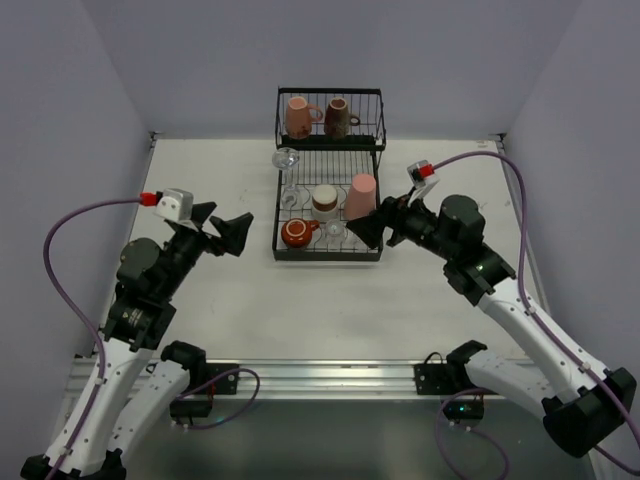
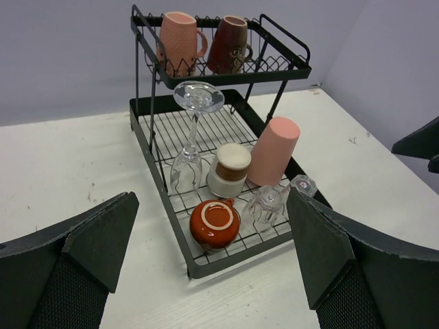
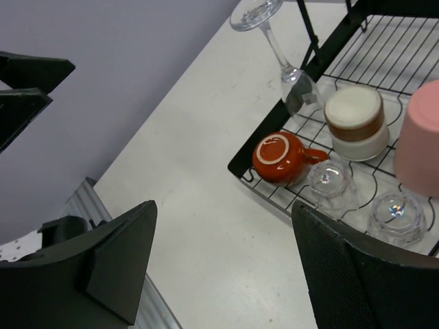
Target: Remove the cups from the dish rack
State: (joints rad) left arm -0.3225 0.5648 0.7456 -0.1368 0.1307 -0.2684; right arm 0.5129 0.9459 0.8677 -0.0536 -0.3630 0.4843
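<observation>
Here, right claw (image 1: 365, 232) beside dish rack (image 1: 325, 257) edge

Black two-tier wire dish rack (image 2: 206, 264) fully loaded. Upper tier: pink mug (image 2: 180, 41), dark brown mug (image 2: 230, 44). Lower tier: salmon tumbler (image 2: 274, 151) and orange-red cup (image 2: 215, 223) inverted, white-and-brown cup (image 2: 230, 170), clear glasses (image 2: 266, 203).

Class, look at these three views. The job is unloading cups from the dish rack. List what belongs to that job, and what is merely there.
Job: dish rack; pink mug; dark brown mug; salmon tumbler; white-and-brown cup; orange-red cup; stemmed glass; small clear glasses.

Merely there: table; purple cables; metal rail.
</observation>
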